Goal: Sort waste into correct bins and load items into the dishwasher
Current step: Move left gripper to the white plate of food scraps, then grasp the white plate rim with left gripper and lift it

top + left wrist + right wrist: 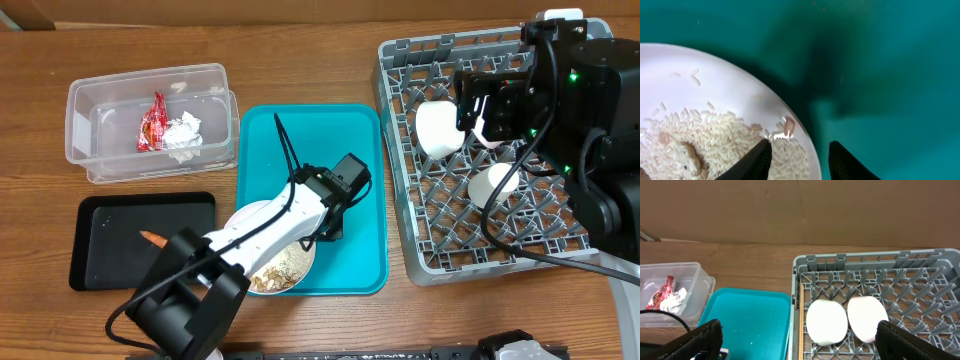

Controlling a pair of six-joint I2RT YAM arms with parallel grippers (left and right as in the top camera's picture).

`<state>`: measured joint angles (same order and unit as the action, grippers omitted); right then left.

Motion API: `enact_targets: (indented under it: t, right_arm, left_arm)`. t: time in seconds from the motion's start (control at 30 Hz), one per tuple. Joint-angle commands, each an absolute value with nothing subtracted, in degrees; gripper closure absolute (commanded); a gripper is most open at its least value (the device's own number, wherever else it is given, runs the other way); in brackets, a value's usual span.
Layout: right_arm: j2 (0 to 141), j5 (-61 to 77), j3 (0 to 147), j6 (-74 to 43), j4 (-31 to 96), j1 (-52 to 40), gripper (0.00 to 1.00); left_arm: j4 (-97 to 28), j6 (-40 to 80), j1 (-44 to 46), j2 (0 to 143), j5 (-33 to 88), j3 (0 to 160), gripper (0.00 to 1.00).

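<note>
The large white plate (248, 214) sits at the near end of the teal tray and holds rice and brownish scraps (285, 268). My left gripper (332, 226) is open at its right rim. In the left wrist view the gripper (800, 145) straddles the plate's rim (715, 75), with one finger over the rice (715, 135) and the other over the tray. My right gripper (482, 108) hangs open and empty over the grey dish rack (400, 150). It also shows in the right wrist view (797, 330), above two white bowls (826, 321) (867, 317).
The clear tub (90, 95) holds the red wrapper (153, 125) and the crumpled napkin (183, 132). The black tray (110, 225) holds the orange stick (153, 238). Another white dish (495, 185) stands in the rack. The teal tray (350, 140) has a black cable over it.
</note>
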<state>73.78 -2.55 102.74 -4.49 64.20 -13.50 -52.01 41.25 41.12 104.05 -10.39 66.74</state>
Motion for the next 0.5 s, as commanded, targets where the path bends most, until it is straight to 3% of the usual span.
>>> enact_targets:
  t: [0.0, 0.13, 0.37, 0.47]
  right_arm:
    - [73.8, -2.9, 102.7, -4.7, 64.0, -13.3, 0.00]
    - [73.8, -2.9, 102.7, -4.7, 64.0, -13.3, 0.00]
    - [73.8, -2.9, 102.7, -4.7, 64.0, -13.3, 0.00]
    - [73.8, -2.9, 102.7, -4.8, 64.0, -13.3, 0.00]
  left_arm:
    - [-50.8, 37.2, 40.9, 106.8, -12.4, 67.0, 0.60]
    - [-48.8, 33.6, 40.9, 108.7, -12.4, 67.0, 0.61]
    - [-46.8, 29.7, 40.9, 109.0, -13.1, 67.2, 0.84]
    - [-46.4, 28.6, 40.9, 109.0, -14.6, 67.3, 0.87]
